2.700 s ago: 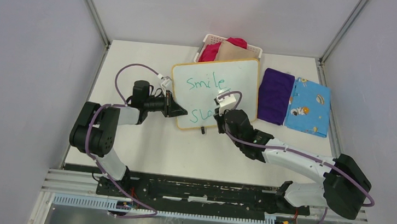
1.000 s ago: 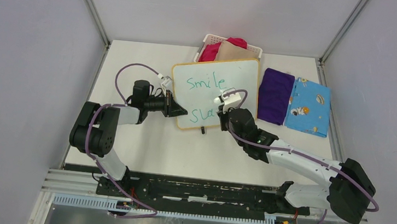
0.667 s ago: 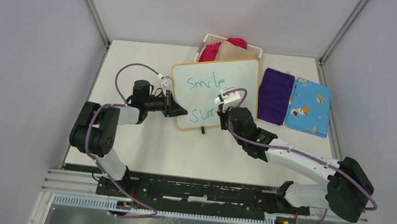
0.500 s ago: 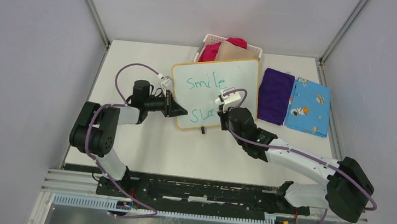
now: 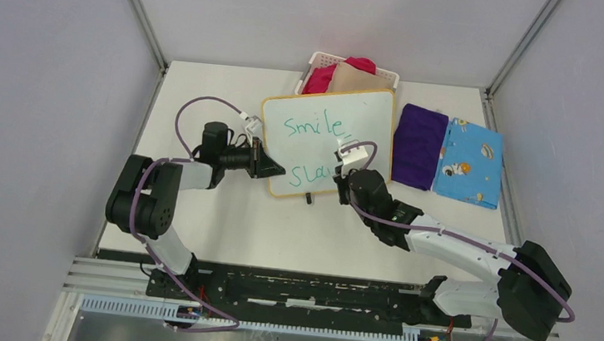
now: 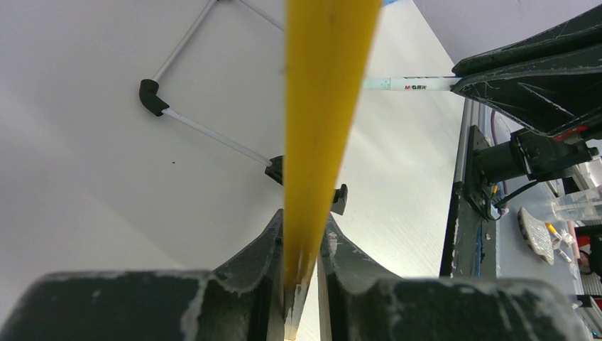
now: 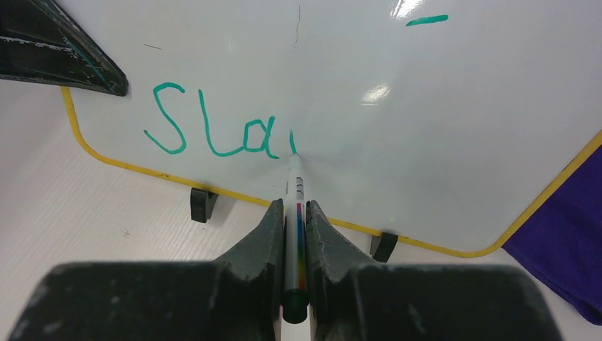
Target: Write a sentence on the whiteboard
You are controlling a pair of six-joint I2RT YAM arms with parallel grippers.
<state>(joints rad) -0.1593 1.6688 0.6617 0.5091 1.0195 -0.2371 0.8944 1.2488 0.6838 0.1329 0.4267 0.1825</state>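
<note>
I see a white basket point(image 5: 318, 58) holding red point(image 5: 321, 80) and tan point(image 5: 354, 77) cloths; to its right, a purple cloth point(image 5: 418, 146) and a blue cloth point(image 5: 470, 162) lie side by side.

White table, four items noted on it.
The table point(image 5: 218, 221) is seen from above, filling the middle of the frame. A whiteboard point(image 5: 366, 122) is set at centre, its black feet point(image 7: 202, 204) resting on the tabletop. A white slotted basket point(image 5: 319, 58) is placed at upper centre, just above the board's top edge. A folded purple cloth point(image 5: 418, 147) is laid just right of the board, and a blue patterned cloth point(image 5: 470, 162) directly beside that, at the right margin.
</note>
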